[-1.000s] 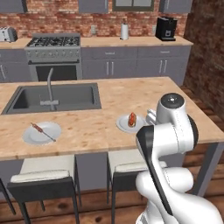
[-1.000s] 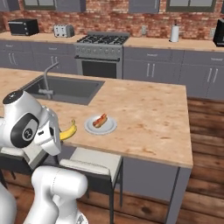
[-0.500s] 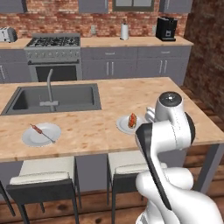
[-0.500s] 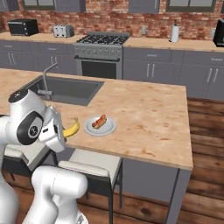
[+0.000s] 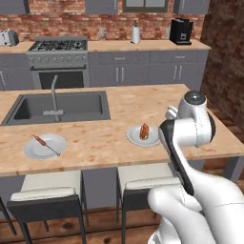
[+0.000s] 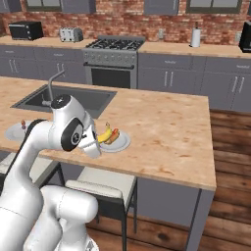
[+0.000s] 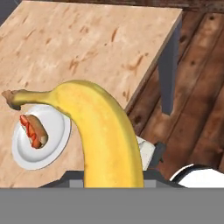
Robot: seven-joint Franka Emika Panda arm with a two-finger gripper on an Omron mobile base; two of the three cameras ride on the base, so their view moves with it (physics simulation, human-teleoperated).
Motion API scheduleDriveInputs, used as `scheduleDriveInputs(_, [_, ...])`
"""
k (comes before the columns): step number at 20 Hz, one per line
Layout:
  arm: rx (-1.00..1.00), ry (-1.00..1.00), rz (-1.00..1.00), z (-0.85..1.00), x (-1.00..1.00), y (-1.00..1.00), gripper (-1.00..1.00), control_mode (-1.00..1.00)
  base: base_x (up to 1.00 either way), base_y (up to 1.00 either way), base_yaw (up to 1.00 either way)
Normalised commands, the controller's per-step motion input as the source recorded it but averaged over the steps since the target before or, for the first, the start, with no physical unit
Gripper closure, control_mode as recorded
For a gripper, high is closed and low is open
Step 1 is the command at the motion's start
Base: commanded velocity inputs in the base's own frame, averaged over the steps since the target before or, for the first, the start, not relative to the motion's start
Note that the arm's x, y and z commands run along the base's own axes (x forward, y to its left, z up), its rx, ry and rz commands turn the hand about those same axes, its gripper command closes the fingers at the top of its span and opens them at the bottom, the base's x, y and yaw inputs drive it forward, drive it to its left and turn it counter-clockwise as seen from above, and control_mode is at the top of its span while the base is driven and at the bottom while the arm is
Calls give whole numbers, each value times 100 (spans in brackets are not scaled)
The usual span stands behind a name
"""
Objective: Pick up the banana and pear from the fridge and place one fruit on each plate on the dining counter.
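Observation:
My gripper (image 6: 97,140) is shut on the banana (image 7: 105,131), a curved bright-yellow fruit. I hold it just above the near edge of the dining counter (image 6: 166,127). Its tip reaches over the rim of a small pale plate (image 6: 121,143) that carries a brown and red food item (image 7: 34,130). That plate (image 5: 136,137) also lies in front of my forearm in the left base view. A second plate (image 5: 44,148) with a thin skewer lies further left by the sink. The pear and the fridge are out of view.
A grey sink (image 5: 62,106) with a faucet (image 5: 54,95) is set into the counter's left half. Cushioned stools (image 5: 47,188) stand under the near edge. The wall counter with the stove (image 5: 58,46) runs behind. Wooden floor lies to the right.
My arm has carried the banana right and forward, from beside the plate with the food item to just over its near rim. The grip has stayed shut.

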Motion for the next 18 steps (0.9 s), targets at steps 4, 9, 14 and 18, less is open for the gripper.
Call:
scheduleDriveInputs(4, [-3,9,9,-15,99,6,100,-100,0,0,0])
scheduleDriveInputs(9, [-10,17,13,-47,86,20,100,-100,0,0,0])
scheduleDriveInputs(14, [-2,5,21,-59,72,5,100,-100,0,0,0])
scheduleDriveInputs(18, [2,0,25,-41,68,-13,100,-100,0,0,0])
